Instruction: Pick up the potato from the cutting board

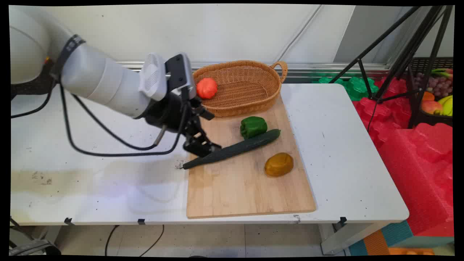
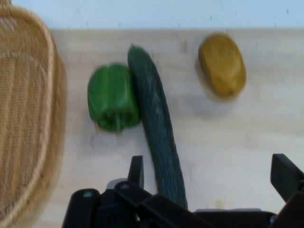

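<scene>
A long dark-green cucumber [image 1: 235,148] lies diagonally on the wooden board [image 1: 239,188]. Its far end touches a green pepper [image 1: 253,126].

Colours and patterns noted around the cutting board

The cutting board [image 1: 246,188] is pale wood-grained; on it lie a dark green cucumber [image 1: 235,148], bright green pepper [image 1: 253,127] and mustard-brown potato [image 1: 278,164]. Behind it, a tan woven basket [image 1: 250,90] holds an orange-red tomato [image 1: 206,88].

A robotics lab set up as a mock kitchen: a white arm [image 1: 101,83] trailing black cables [image 1: 108,145] works over a scuffed white tabletop [image 1: 344,152]. Beyond the jaws stand a black tripod [image 1: 398,54], red foam blocks [image 1: 417,152] and a crate of toy fruit [image 1: 436,90].
</scene>
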